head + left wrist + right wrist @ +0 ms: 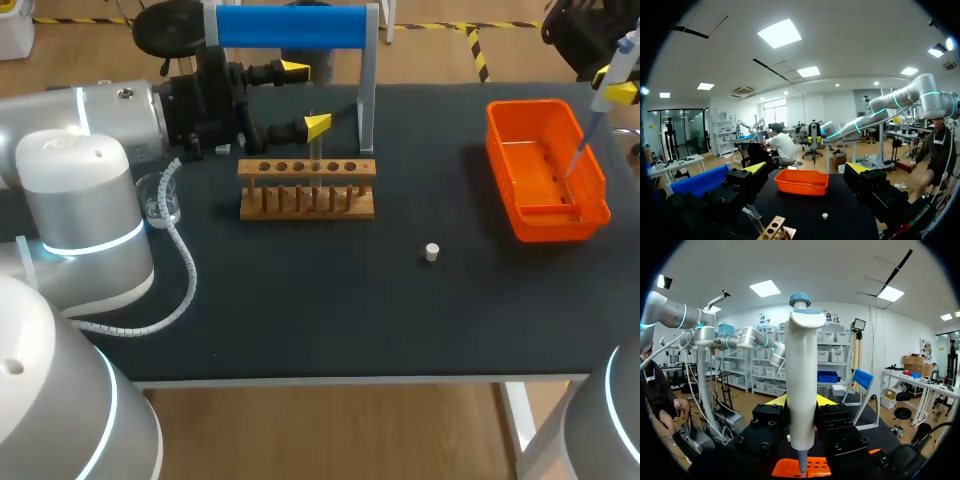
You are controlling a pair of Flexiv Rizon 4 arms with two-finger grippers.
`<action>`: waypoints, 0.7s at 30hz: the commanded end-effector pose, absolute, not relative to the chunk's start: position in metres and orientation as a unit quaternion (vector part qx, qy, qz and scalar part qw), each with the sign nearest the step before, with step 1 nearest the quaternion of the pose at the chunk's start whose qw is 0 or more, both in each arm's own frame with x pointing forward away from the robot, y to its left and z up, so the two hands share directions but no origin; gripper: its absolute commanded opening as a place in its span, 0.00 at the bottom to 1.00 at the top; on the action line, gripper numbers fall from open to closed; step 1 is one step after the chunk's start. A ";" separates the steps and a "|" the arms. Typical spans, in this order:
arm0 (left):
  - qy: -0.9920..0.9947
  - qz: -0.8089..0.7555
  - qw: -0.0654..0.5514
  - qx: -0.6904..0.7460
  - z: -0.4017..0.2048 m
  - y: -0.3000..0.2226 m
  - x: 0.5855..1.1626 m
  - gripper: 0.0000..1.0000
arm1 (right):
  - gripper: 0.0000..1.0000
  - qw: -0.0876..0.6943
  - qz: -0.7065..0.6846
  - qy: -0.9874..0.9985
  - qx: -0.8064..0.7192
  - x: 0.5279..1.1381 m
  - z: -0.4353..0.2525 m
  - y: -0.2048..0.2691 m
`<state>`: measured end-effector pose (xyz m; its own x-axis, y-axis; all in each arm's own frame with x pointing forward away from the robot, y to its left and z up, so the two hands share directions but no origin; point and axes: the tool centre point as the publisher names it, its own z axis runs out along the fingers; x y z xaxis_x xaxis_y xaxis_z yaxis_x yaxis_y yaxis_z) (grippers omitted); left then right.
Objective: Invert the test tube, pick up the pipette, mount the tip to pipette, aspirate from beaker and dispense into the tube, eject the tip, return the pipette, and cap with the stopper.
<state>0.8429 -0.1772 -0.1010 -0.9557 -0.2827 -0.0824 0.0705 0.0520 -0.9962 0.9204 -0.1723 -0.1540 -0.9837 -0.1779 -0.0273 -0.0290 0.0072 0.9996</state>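
I'm clamping the pipette (801,370) in my right gripper (800,401), holding it over the orange bin (590,180); my left gripper (306,97) is hovering, fingers spread, behind the wooden rack (306,205).

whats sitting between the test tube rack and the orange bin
Only the small white stopper, a little nearer the front edge; otherwise the black tabletop from rack to orange bin is bare. The head view shows it best.
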 end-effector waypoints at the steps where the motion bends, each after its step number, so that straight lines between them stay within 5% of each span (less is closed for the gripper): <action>1: 0.713 -0.686 0.130 -0.074 -0.102 -0.177 0.842 1.00 | 0.00 0.054 -0.700 -0.709 0.067 0.921 -0.155 -0.175; 21: 0.713 -0.686 0.130 -0.074 -0.102 -0.177 0.842 1.00 | 0.00 0.049 -0.695 -0.715 0.052 0.925 -0.157 -0.176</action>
<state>0.8429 -0.1772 -0.1010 -0.9557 -0.2827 -0.0824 0.0705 0.0521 -0.9962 0.9266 -0.1775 -0.1586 -0.9891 -0.1472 -0.0002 -0.0034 0.0217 0.9998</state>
